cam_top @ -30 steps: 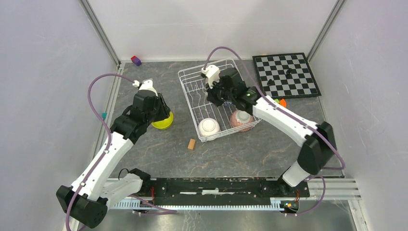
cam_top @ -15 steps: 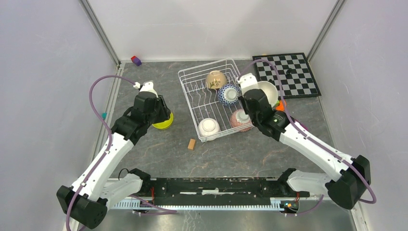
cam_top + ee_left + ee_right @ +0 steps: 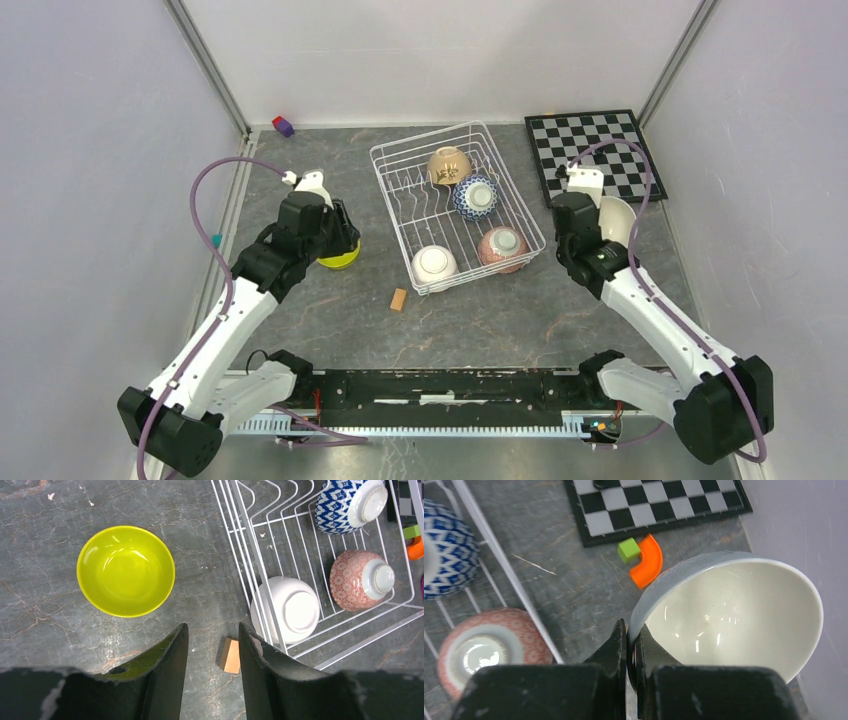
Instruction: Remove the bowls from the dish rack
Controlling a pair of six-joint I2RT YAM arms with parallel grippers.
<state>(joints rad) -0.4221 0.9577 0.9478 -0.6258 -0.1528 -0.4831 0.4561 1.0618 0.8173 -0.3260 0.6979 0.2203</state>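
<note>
The white wire dish rack holds a beige bowl, a blue-and-white bowl, a pink-red speckled bowl and a plain white bowl, all upturned. The lime-green bowl sits on the table left of the rack, also in the left wrist view. My left gripper is open and empty above the table beside it. My right gripper is shut on the rim of the second white bowl, held right of the rack.
A black-and-white chessboard lies at the back right. An orange curved piece and a green cube lie by it. A small wooden block lies in front of the rack. A purple-red block sits at the back left.
My right arm lifted a white bowl out of the rack's back and carried it right, past the rack's edge, toward the chessboard. The left arm stayed over the green bowl.
</note>
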